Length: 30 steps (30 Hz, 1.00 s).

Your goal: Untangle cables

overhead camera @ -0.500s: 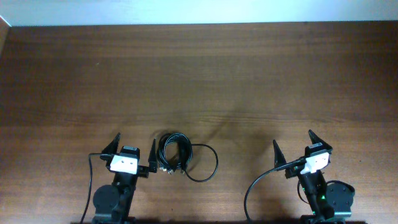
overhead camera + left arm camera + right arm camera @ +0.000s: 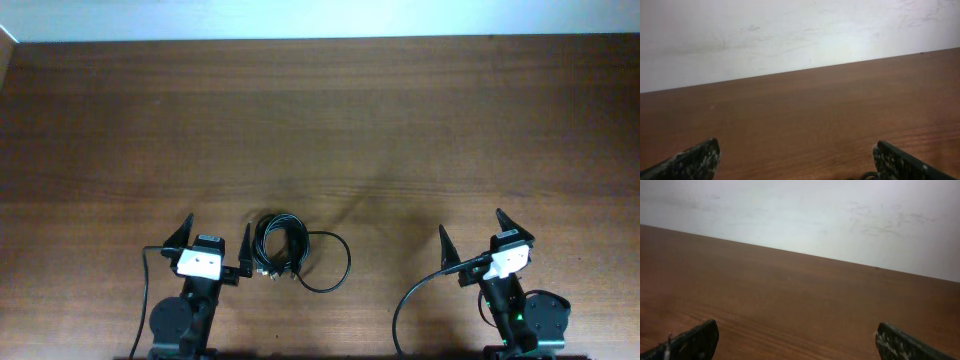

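Observation:
The cables (image 2: 285,250) are a small tangle of thin black cords lying on the wooden table near its front edge. A tight coil is at the left and a larger loose loop (image 2: 335,265) runs out to the right. My left gripper (image 2: 215,235) is open and empty, its right finger just left of the coil. A sliver of cord (image 2: 867,176) shows by that finger in the left wrist view. My right gripper (image 2: 475,232) is open and empty, well to the right of the cables. The right wrist view shows no cable.
The brown wooden table (image 2: 320,130) stretches back to a white wall (image 2: 790,35). Thicker black arm cables (image 2: 410,295) hang beside the right arm base at the front edge.

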Available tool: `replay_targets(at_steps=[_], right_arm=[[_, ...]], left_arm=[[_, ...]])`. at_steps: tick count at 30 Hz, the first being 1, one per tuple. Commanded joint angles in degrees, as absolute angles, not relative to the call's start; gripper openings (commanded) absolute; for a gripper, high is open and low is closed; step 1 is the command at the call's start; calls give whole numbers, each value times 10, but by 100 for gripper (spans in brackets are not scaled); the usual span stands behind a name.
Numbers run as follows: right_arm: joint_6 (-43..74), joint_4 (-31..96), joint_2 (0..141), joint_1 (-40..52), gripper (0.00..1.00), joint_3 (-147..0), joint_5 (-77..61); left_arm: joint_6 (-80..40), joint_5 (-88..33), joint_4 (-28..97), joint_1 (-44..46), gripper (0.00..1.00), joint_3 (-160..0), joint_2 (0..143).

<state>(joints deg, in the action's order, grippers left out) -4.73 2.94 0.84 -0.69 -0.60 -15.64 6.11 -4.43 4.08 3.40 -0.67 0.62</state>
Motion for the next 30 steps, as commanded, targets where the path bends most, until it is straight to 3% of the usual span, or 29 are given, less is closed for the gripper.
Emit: replay_targets(at_steps=[1, 25, 30], right_arm=[[-47, 33, 4, -3, 99, -3, -147], [-47, 33, 4, -3, 99, -3, -147], [-47, 33, 4, -3, 99, -3, -147]], left_arm=[[52, -42, 44, 32, 99, -5, 4], [52, -43, 45, 32, 99, -6, 4], [52, -50, 104, 32, 99, -50, 4]])
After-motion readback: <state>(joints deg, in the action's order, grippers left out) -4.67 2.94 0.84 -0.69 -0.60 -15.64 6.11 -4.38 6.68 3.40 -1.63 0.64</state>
